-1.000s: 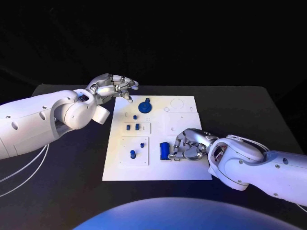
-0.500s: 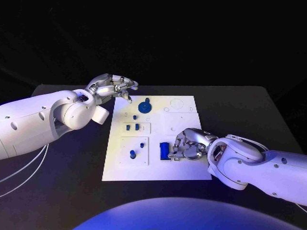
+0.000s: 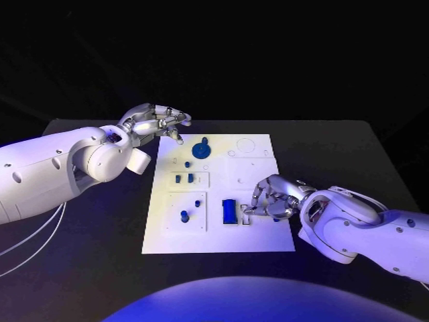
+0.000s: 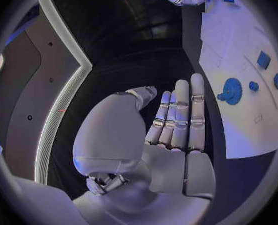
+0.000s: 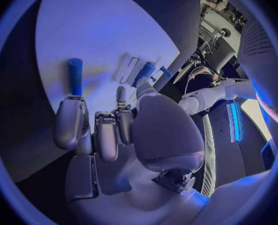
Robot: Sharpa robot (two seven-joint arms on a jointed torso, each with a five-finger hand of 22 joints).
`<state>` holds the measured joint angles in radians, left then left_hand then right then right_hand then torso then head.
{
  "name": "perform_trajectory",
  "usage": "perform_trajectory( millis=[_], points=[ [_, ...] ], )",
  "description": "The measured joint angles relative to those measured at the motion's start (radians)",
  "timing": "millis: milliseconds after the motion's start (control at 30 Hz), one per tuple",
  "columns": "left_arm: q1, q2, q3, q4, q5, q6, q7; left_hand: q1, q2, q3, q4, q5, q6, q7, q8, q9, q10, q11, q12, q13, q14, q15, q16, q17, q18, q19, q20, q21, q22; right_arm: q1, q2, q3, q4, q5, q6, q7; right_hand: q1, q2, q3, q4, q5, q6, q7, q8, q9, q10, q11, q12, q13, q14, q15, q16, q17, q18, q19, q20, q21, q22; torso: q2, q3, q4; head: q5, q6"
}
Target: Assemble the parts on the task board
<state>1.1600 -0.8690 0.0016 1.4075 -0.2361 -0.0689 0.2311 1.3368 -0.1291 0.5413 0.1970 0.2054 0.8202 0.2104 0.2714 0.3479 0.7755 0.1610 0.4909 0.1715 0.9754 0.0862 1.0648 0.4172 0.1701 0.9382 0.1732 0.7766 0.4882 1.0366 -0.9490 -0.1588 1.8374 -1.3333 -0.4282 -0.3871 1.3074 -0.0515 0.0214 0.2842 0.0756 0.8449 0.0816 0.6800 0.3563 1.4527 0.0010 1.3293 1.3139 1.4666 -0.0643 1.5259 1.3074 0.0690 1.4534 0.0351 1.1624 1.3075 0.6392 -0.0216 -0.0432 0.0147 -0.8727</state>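
No writing is legible on the task board (image 3: 258, 238) or its parts (image 3: 229, 211).

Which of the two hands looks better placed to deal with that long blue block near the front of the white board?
Probably the right hand: it sits over the task board right beside the long blue block, fingers curled toward it. The left hand hovers off the board's far left corner, holding nothing.
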Motion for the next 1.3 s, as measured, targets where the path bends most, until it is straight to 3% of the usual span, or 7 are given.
perform_trajectory(
  millis=[167,367,433,567,800,1300],
  points=[
    [0.0,-0.002,0.0,0.001,0.0,0.001,0.005,0.0,0.0,0.001,-0.001,0.0,0.0,0.0,0.0,0.001,0.0,0.0,0.0,0.0,0.0,0.0,0.0,0.0,0.0,0.0,0.0,0.0,0.0,0.037,-0.069,0.002,0.023,0.045,-0.037,0.012,0.011,-0.003,0.007,-0.004,0.0,-0.017,0.015,-0.031,-0.013,-0.01,0.011,-0.012,-0.002,-0.002,0.009,-0.008,0.0,0.0,-0.003,0.01,-0.012,0.0,0.0,-0.0001,0.0005,-0.009,0.0],
    [0.0,-0.004,0.0,0.0,0.0,0.003,0.009,0.0,0.0,0.001,-0.001,0.0,0.0,0.0,0.0,0.001,0.0,0.0,0.0,0.0,0.0,0.0,0.0,0.0,0.0,0.0,0.0,0.0,0.0,0.051,-0.148,0.001,0.038,0.052,-0.042,0.018,0.013,0.0,0.008,-0.003,0.0,0.0,0.012,-0.034,-0.013,-0.01,0.011,-0.019,-0.002,-0.002,0.009,-0.009,0.0,0.0,0.002,0.015,-0.012,0.0,0.0,0.0001,0.0,-0.025,0.0],
    [0.0,-0.004,0.0,0.0,0.0,0.004,0.01,0.0,0.0,0.001,-0.001,0.0,0.0,0.0,0.0,0.001,0.0,0.0,0.0,0.0,0.0,0.0,0.0,0.0,0.0,0.0,0.0,0.0,0.0,0.051,-0.164,0.0,0.038,0.039,-0.032,0.017,-0.003,-0.016,-0.002,0.007,0.0,0.011,0.009,-0.034,-0.008,-0.011,0.011,-0.029,-0.012,-0.002,0.009,-0.009,0.0,0.0,0.002,0.015,-0.012,0.0,0.0,0.0001,-0.0007,-0.033,0.0],
    [0.0,-0.004,0.0,-0.001,0.0,0.004,0.012,0.0,0.0,0.001,-0.001,0.0,0.0,0.0,0.0,0.001,0.0,0.0,0.0,0.0,0.0,0.0,0.0,0.0,0.0,0.0,0.0,0.0,0.0,0.032,-0.177,-0.001,0.036,0.002,-0.004,0.014,-0.011,-0.024,-0.003,0.009,0.0,0.011,0.009,-0.034,-0.007,-0.011,0.011,-0.026,-0.009,-0.002,0.009,-0.009,0.0,0.0,0.002,0.015,-0.009,0.0,0.0,0.0006,-0.0014,-0.043,0.0],
    [-0.001,-0.001,0.0,-0.004,0.0,0.006,0.012,0.0,0.0,0.001,-0.001,0.0,0.0,0.0,0.0,0.001,0.0,0.0,0.0,0.0,-0.004,-0.004,0.0,-0.001,0.0,0.0,0.0,0.0,0.0,0.006,-0.159,-0.004,0.022,-0.042,0.034,0.003,-0.012,-0.025,-0.003,0.009,0.0,0.011,0.009,-0.034,-0.007,-0.01,0.011,-0.025,-0.006,-0.002,0.009,-0.009,0.0,0.0,0.002,0.015,-0.01,0.0,0.001,0.0011,-0.0009,-0.047,0.0],
    [-0.001,0.0,0.0,-0.005,0.0,0.007,0.01,0.0,0.0,0.001,-0.001,0.0,0.0,0.0,0.0,0.001,0.0,0.0,0.0,0.0,-0.004,-0.004,0.0,-0.001,0.0,0.0,0.0,0.0,-0.001,-0.023,-0.097,-0.004,-0.012,-0.091,0.043,-0.032,-0.012,-0.025,-0.003,0.009,0.0,0.015,0.006,-0.034,-0.006,-0.01,0.011,-0.022,-0.006,-0.002,0.009,-0.009,0.001,0.0,0.002,0.015,-0.01,0.0,0.002,-0.0006,0.0013,-0.045,0.0]
  ],
)
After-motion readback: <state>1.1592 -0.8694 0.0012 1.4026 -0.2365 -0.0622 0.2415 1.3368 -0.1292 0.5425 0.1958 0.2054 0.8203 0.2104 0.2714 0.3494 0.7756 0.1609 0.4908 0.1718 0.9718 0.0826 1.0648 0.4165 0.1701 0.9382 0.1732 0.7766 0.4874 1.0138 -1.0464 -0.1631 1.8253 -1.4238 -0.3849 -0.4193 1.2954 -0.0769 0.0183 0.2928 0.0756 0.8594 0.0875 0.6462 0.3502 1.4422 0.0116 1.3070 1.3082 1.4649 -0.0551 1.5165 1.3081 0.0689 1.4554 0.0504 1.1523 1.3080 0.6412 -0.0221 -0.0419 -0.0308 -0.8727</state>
